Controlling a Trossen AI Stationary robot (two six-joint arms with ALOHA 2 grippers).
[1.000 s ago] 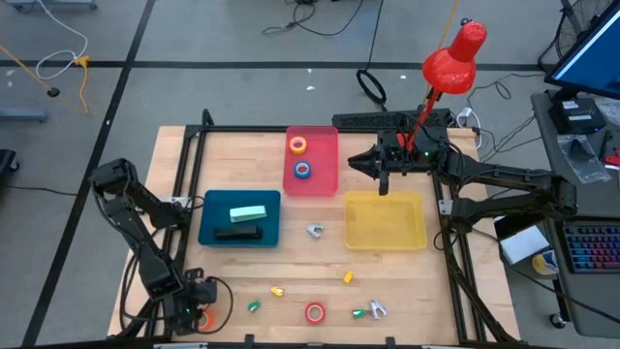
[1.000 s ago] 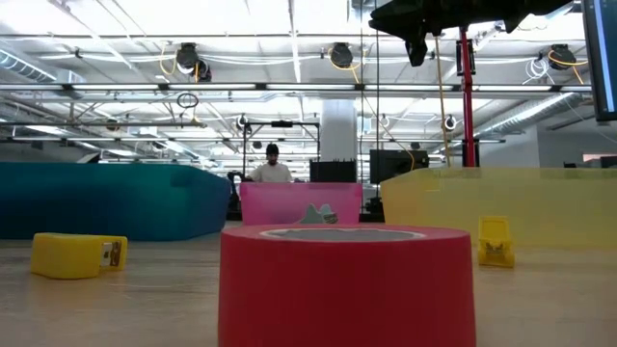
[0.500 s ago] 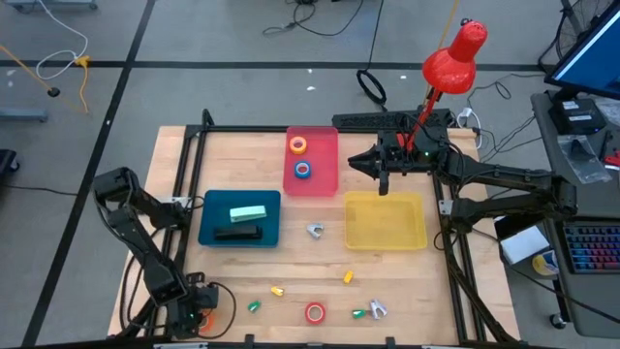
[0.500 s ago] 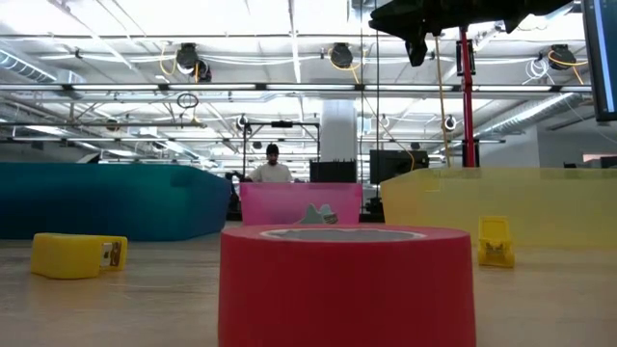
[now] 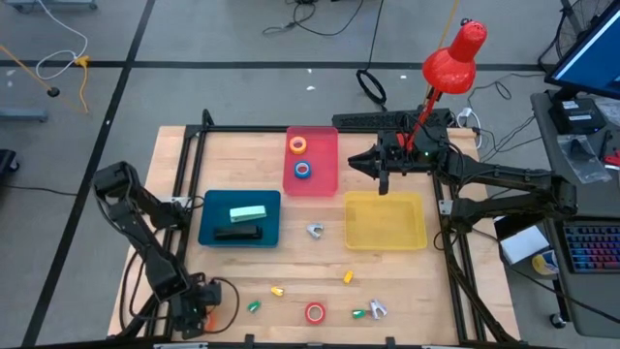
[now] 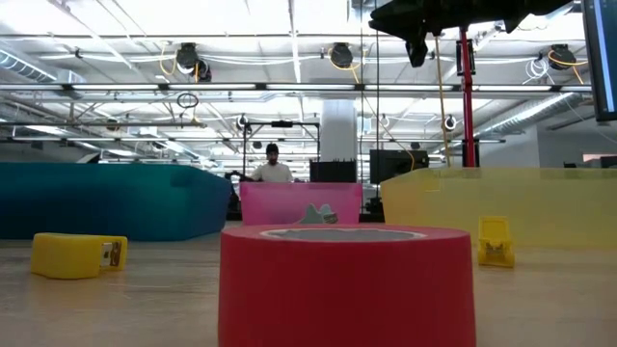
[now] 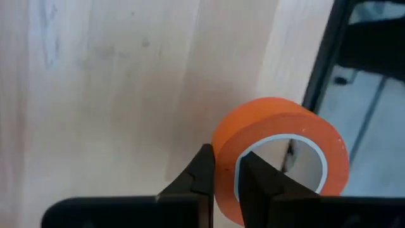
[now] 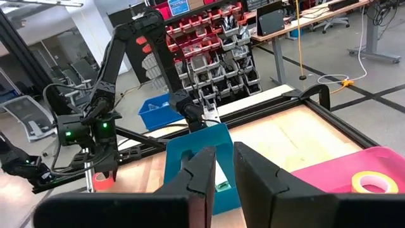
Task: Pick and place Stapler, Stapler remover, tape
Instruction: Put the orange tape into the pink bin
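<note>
My left pincer (image 7: 226,180) is pinching the wall of an orange tape (image 7: 281,155) at the table's near-left corner (image 5: 145,247), one finger inside the ring; from above my arm is hiding most of it. My right pincer (image 5: 384,183) is hanging nearly shut and empty beside the pink tray (image 5: 324,165). I am counting four tapes: mine, orange (image 5: 297,145) and blue (image 5: 303,170) in the pink tray, red (image 5: 315,312) at the near edge.
</note>
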